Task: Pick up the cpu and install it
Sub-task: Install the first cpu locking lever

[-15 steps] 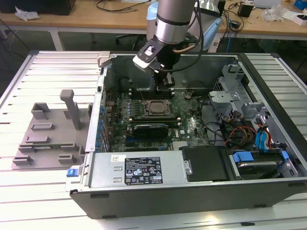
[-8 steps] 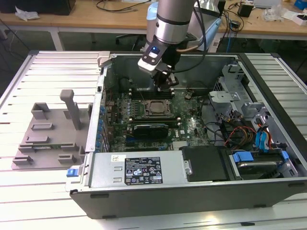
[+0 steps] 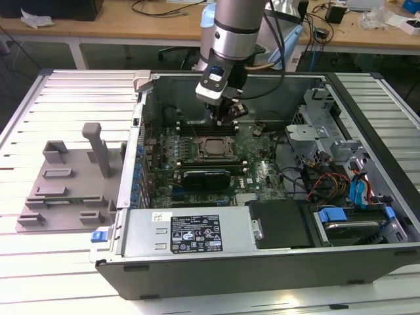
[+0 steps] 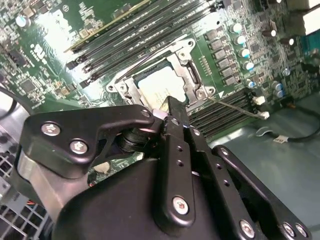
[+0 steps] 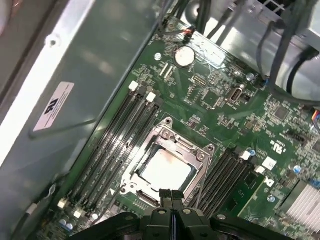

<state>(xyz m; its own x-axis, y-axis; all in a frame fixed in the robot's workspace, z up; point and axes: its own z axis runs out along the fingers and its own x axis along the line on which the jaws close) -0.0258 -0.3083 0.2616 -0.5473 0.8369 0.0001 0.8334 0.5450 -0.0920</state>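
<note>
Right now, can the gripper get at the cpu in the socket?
Probably yes: the gripper hangs just above the cpu, nothing between them. But its fingers are shut, and the socket's metal frame rings the cpu's edges.

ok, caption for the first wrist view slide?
Shut gripper poised over the edge of the socket, with the cpu lying inside it.

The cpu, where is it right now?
The flat square silver-topped cpu lies in the metal socket frame on the green motherboard, between two banks of black memory slots, just beyond the tool in both wrist views.
</note>
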